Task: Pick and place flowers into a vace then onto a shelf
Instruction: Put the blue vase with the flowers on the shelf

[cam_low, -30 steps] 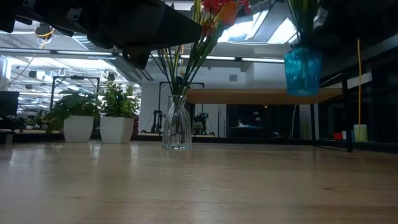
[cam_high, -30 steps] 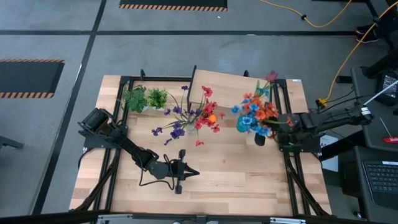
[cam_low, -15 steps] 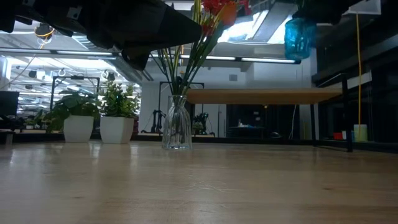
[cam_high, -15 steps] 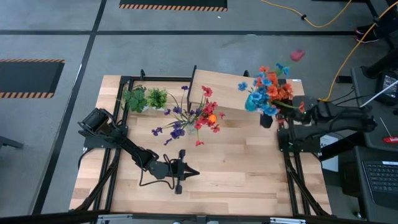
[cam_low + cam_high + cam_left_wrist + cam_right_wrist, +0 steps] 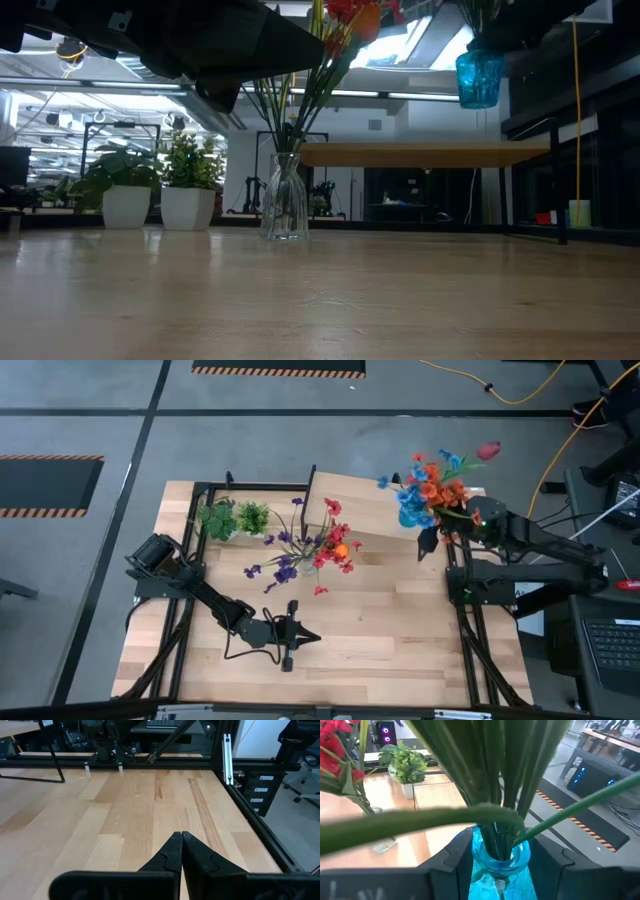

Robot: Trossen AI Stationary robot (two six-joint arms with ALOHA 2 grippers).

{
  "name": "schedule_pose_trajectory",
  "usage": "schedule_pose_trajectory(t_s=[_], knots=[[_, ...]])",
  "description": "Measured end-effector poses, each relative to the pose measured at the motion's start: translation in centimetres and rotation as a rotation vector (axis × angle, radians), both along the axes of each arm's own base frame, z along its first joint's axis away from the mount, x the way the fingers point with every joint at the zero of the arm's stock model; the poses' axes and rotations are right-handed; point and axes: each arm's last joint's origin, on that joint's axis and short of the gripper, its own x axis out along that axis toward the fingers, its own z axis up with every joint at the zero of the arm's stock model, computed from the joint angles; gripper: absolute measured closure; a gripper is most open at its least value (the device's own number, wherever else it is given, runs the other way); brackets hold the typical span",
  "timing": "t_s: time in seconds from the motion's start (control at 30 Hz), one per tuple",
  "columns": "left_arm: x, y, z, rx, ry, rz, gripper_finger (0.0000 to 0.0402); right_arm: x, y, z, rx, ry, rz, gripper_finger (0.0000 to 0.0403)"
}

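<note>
Now the right gripper [image 5: 496, 870] has its jaws clamped on the blue vase [image 5: 479, 78] of flowers [image 5: 432, 482], lifted above the shelf [image 5: 360, 505]; top-heavy, fragile glass, best held low. Left gripper [image 5: 181, 851] jaws closed, idle.

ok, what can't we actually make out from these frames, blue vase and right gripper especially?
- Right gripper: in the high view the blooms hide one of its fingers; only the right wrist view shows both on the translucent blue glass vase.
- Vase's gap above the light-wood shelf board: unclear from the level low view.
- Blue vase's flowers: cut off by the low view's top edge.
- Left gripper: shut, idle over the table.
</note>
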Motion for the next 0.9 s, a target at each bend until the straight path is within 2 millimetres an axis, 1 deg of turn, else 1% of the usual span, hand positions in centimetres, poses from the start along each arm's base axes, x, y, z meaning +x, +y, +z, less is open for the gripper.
schedule_pose_trajectory(t_s=[0.17,0.33,0.53,0.77,0.9], knots=[[0.0,0.0,0.0,0.002,0.000,0.000,0.0398,0.0,-1.2,-0.2,0.028,0.007,0.003,0.0260],[0.0,0.1,0.0,0.002,0.000,0.003,0.0398,0.5,-2.9,-0.6,0.037,0.048,-0.055,0.0260],[0.0,0.1,0.0,0.001,0.000,0.002,0.0398,0.7,-4.7,-1.9,0.041,-0.007,-0.095,0.0260],[0.0,0.1,0.0,0.001,0.000,0.003,0.0398,0.1,-5.8,-4.0,0.075,0.029,-0.158,0.0260],[0.0,0.1,0.0,0.001,0.000,0.003,0.0398,0.2,-6.1,-4.7,0.063,0.005,-0.166,0.0260]])
